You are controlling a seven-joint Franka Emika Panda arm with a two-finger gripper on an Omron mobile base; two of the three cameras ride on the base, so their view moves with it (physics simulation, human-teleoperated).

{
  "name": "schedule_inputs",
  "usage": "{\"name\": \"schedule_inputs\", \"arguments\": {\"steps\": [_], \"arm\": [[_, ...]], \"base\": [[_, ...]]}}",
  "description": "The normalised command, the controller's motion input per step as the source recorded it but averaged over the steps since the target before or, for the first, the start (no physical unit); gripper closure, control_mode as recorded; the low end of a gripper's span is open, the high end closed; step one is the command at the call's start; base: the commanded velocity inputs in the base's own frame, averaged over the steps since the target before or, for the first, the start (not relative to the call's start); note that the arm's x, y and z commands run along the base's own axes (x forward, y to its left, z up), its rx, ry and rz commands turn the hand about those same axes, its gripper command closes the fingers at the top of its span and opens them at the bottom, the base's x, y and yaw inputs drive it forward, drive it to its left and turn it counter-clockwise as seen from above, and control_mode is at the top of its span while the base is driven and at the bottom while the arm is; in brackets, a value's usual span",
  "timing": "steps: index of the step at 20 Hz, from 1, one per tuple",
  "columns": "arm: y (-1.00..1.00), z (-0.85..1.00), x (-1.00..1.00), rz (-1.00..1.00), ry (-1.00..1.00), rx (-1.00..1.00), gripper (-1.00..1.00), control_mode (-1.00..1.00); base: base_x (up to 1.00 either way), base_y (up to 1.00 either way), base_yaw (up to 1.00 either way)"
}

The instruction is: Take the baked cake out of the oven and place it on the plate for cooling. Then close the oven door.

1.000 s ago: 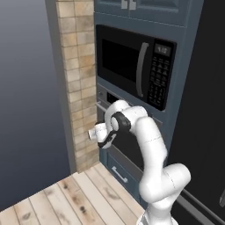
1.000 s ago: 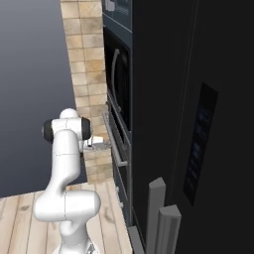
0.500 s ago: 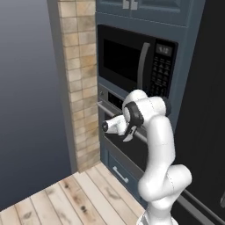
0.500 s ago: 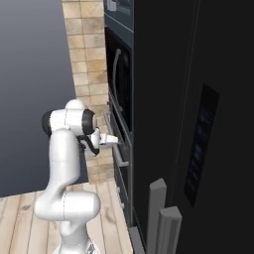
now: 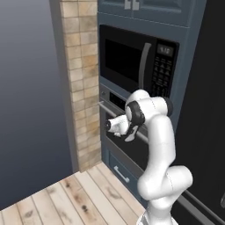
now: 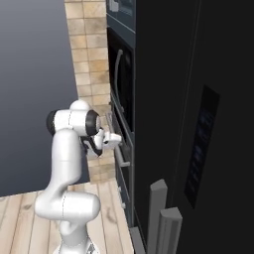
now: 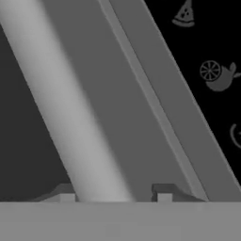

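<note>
The oven door (image 5: 115,127) handle (image 7: 77,122) runs between the hand's (image 7: 113,195) fingertips.

No words or numbers can be read. The oven's control strip (image 7: 207,70) carries small pale food pictograms; the microwave (image 5: 136,61) display and keypad are too blurred to make out.

Flat, even rendered light; soft shadows; hand view dim and coarse.
</note>
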Motion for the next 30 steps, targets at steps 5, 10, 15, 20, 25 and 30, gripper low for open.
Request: {"name": "schedule_inputs", "arguments": {"steps": [5, 10, 15, 20, 25, 30], "arm": [[0.08, -1.0, 0.35, 0.0, 0.36, -0.2, 1.0, -1.0], [0.94, -1.0, 0.28, -0.02, 0.79, -0.06, 1.0, -1.0], [1.0, -1.0, -0.02, 0.0, 0.78, -0.12, 1.0, -1.0], [1.0, -1.0, -0.13, 0.0, 0.8, -0.19, 1.0, -1.0], [1.0, -1.0, -0.18, 0.0, 0.78, -0.26, 1.0, -1.0], [0.85, -0.99, -0.2, 0.06, 0.72, -0.23, 1.0, -1.0]], "base": [[0.0, 0.0, 0.0], [0.0, 0.0, 0.0], [0.0, 0.0, 0.0], [0.0, 0.0, 0.0], [0.0, 0.0, 0.0], [0.0, 0.0, 0.0]]}}
